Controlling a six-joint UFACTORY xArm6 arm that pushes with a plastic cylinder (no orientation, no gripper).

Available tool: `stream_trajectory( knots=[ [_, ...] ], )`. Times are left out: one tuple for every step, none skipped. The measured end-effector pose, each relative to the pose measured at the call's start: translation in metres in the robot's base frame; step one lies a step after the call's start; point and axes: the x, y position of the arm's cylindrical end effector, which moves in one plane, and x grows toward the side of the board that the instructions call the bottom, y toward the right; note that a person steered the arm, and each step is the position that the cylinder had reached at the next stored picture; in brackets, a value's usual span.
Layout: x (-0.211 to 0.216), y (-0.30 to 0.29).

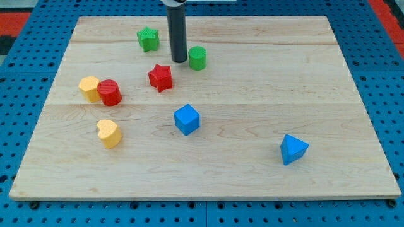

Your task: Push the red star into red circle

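The red star (161, 77) lies on the wooden board (252, 170), left of centre toward the view's top. The red circle (110, 92), a short cylinder, stands to the star's left and a little lower, touching a yellow block (89, 87). My tip (178, 60) is just above and to the right of the red star, a short gap from it, and close to the left of a green cylinder (197, 57).
A green star (148, 39) sits near the view's top left. A yellow heart (109, 133) lies below the red circle. A blue cube (187, 119) is near the centre. A blue triangular block (293, 149) is at the lower right.
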Motion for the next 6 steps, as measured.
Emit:
stream_trajectory(
  knots=[
    [0.040, -0.028],
    [0.067, -0.055],
    [0.051, -0.021],
    [0.051, 0.006],
    [0.060, 0.020],
    [0.091, 0.000]
  ],
)
